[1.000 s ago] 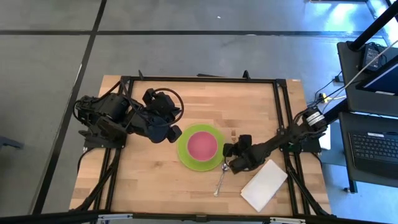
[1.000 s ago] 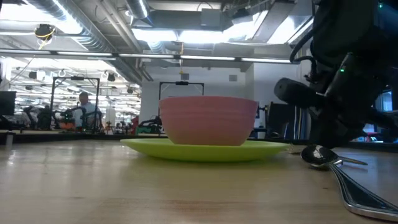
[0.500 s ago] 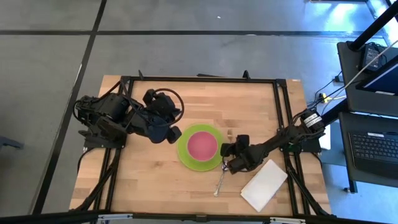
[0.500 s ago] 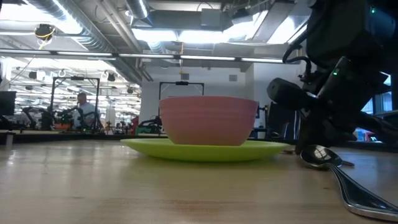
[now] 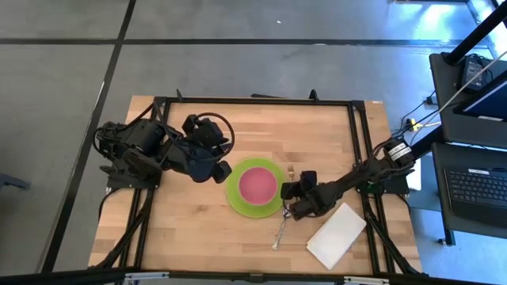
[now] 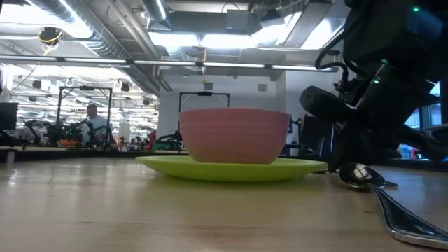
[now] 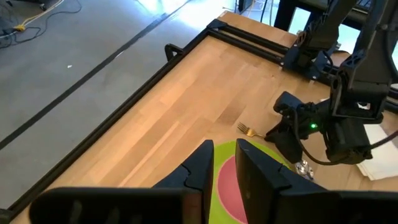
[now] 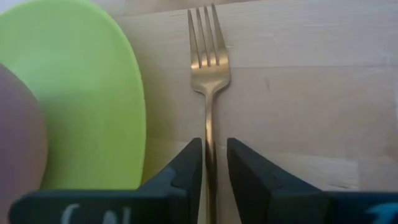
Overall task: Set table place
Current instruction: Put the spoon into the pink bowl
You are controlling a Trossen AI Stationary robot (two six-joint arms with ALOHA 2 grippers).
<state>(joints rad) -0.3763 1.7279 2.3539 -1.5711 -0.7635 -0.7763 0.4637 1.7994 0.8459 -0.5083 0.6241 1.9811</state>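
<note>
Down low, right end effector [image 8: 209, 163] straddling fork [image 8: 206, 59] handle on table [image 5: 317, 138]

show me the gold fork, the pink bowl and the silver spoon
gold metal fork [image 8: 209, 59]: right wrist view, on the neck just below the tines
pink round bowl [image 6: 234, 135]: low view, on its side wall
silver metal spoon [image 6: 358, 174]: low view, on its bowl end

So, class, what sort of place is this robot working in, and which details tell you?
Probably a robotics lab or workshop, not a dining room. The wooden table stands on a bare concrete floor, exposed ducts run overhead, and a person sits among equipment racks in the background.
</note>
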